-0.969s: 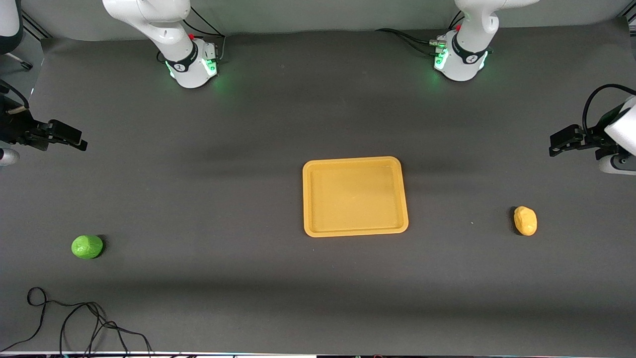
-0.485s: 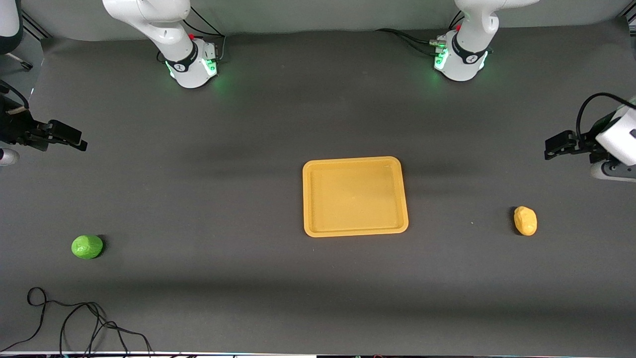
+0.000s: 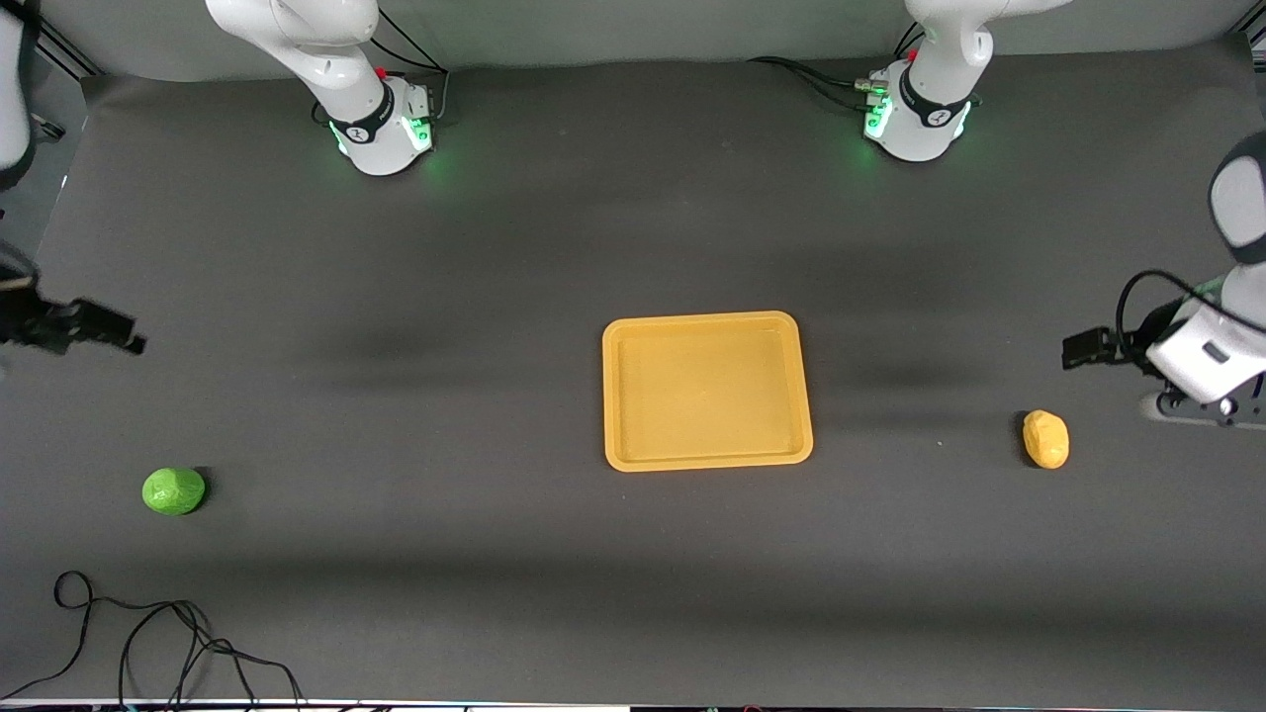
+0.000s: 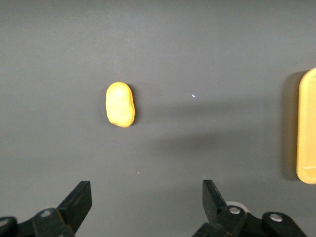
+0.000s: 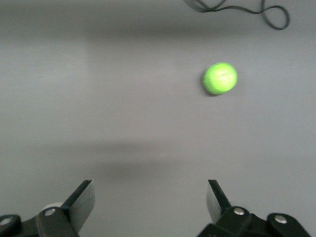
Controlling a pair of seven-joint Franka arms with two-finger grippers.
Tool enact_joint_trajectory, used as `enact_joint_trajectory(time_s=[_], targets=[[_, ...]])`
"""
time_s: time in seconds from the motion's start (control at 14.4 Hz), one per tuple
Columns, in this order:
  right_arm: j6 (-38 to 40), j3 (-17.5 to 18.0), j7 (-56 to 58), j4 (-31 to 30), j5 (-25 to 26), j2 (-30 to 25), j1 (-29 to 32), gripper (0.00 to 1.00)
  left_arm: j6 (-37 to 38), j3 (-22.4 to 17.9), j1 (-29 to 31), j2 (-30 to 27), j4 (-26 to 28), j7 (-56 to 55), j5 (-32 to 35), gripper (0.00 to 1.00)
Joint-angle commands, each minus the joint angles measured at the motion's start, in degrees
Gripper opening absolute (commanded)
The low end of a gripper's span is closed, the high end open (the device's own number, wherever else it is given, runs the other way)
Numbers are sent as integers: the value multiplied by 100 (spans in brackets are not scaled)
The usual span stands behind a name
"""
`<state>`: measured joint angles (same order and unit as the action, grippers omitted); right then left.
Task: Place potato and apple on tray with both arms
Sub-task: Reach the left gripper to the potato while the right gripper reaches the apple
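Observation:
The yellow-orange tray lies flat mid-table and is bare; its edge shows in the left wrist view. The potato lies on the mat toward the left arm's end and shows in the left wrist view. The green apple lies toward the right arm's end and shows in the right wrist view. My left gripper is open and empty, up over the mat beside the potato; in its own view the jaws stand wide apart. My right gripper is open and empty over the mat, apart from the apple, as its own view shows.
A black cable lies looped on the mat near the front edge, nearer to the camera than the apple, and shows in the right wrist view. The two green-lit arm bases stand along the table's back edge.
Both grippers have moved toward the front camera: the left one closer to the potato, the right one closer to the apple. Potato, apple and tray have not moved.

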<state>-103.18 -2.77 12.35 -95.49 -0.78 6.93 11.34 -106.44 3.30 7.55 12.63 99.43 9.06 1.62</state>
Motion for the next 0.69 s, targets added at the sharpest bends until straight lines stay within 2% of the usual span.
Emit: enact_joint_trajectory(time_s=[0.0, 0.14, 0.21, 0.42, 0.55, 0.62], targets=[[-53, -57, 969, 968, -45, 930, 621, 100, -533, 30, 325, 633, 76, 586, 5, 100], [-62, -57, 1392, 1453, -88, 1458, 860, 100, -1191, 39, 449, 985, 217, 737, 5, 100], [-105, -49, 1446, 1507, -115, 1608, 904, 100, -1412, 39, 528, 1195, 244, 807, 5, 100], [-868, -49, 1446, 1323, -124, 1960, 887, 100, -2080, 47, 616, 1881, 235, 825, -135, 100], [-1282, -40, 1446, 1314, -264, 2372, 870, 100, -2179, 39, 634, 2137, 226, 1079, -127, 100], [-1501, -40, 1446, 1314, -299, 2557, 870, 100, -2188, 47, 669, 2173, 235, 1211, -144, 96]])
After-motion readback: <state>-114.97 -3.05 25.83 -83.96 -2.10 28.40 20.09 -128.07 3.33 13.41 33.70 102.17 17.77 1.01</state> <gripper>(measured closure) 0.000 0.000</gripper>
